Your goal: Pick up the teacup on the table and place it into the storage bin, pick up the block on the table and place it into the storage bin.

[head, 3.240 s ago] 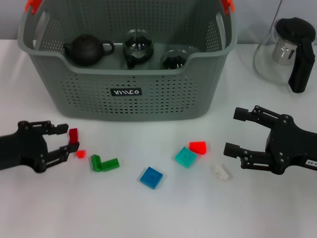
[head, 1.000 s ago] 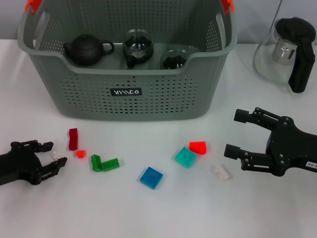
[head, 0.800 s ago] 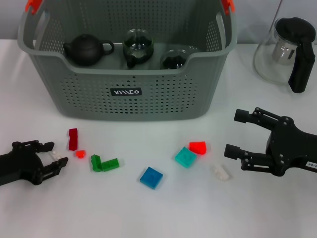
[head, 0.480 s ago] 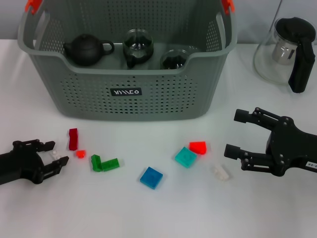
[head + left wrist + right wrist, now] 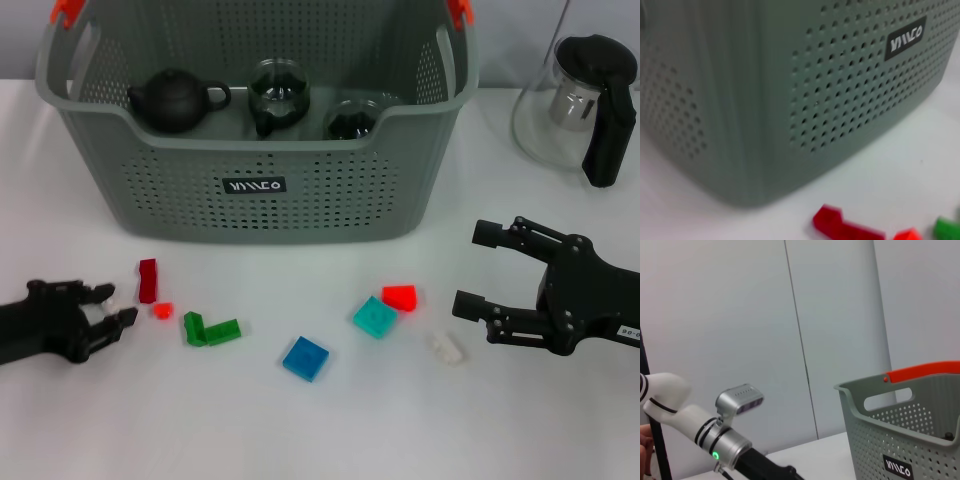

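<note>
**A:** Head view first: where is the block?

**B:** The small white block sits in front of the storage bin's left corner, and my left gripper looks pinched on it. It is too small to tell its long axis. The bin lies ahead and to the right. My right gripper waits spread before the bin's right corner.

**A:** Left wrist?

**B:** The bin wall is close, with a red block just before it. My fingers are unseen.

**A:** Right wrist?

**B:** The bin and my left arm show.
</note>
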